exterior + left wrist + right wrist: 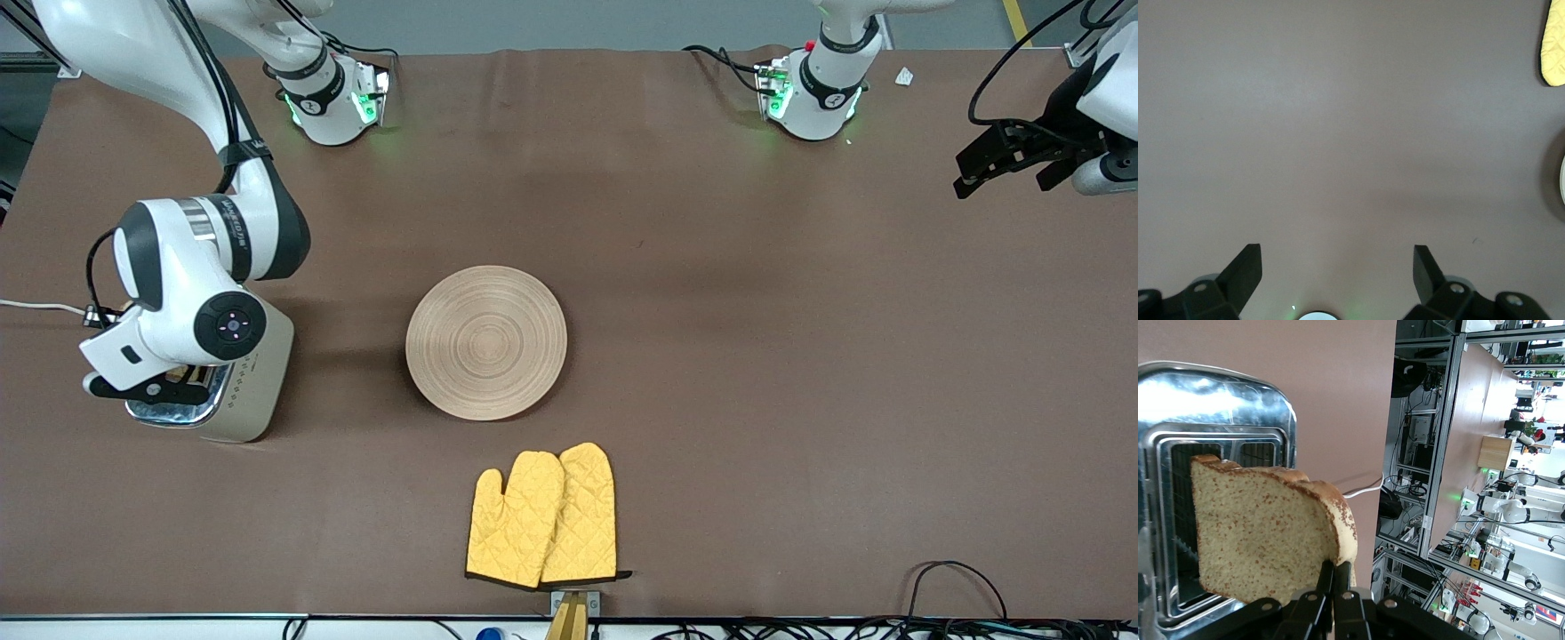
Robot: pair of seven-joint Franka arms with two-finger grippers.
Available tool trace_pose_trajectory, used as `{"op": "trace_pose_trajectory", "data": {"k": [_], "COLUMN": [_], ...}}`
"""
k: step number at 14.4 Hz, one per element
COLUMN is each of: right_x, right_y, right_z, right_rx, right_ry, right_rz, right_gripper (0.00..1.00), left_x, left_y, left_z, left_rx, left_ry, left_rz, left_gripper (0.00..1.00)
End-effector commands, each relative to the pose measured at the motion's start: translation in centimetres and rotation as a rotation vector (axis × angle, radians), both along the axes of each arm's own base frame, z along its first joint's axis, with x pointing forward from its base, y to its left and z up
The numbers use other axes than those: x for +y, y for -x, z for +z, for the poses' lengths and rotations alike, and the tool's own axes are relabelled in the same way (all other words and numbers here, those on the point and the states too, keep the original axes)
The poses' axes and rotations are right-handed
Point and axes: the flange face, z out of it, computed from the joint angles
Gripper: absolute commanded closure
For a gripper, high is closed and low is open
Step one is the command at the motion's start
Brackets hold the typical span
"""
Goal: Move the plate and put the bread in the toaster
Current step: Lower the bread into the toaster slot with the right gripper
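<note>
The wooden plate [486, 342] lies at the middle of the table with nothing on it. The cream toaster [253, 391] with its chrome top [1218, 393] stands at the right arm's end of the table. My right gripper [1341, 577] is shut on a corner of the brown speckled bread [1265, 533] and holds the slice upright just over the toaster's slots. In the front view the right hand [151, 373] covers most of the toaster's top, and only a bit of the bread shows. My left gripper [1000, 178] is open and empty [1338, 267], waiting over bare table at the left arm's end.
A pair of yellow oven mitts [544, 517] lies nearer the front camera than the plate; one tip also shows in the left wrist view [1555, 47]. The toaster's white cord [36, 306] runs off the table's edge. Cables lie along the front edge [951, 587].
</note>
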Motion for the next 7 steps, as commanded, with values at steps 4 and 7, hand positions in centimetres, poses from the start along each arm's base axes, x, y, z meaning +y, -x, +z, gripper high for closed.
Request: {"op": "trace_pose_trajectory", "data": {"k": [4,7], "right_x": [0.7,1.4], "right_y": [-0.8,-0.7], "right_z": [-0.8,-1.9], "right_rx": [-0.021,-0.04], "right_ry": [0.02,0.019], "right_rz": [-0.023,-0.048], "right_gripper": [1.0,0.95], "left_x": [0.3,0.3], "left_y": [0.4,0.4], "left_z": [0.9,1.0], "left_rx": [0.004,0.003], "left_ry": [0.007,0.007], "left_rz": [-0.001,0.001], "left_gripper": [0.0,0.0]}}
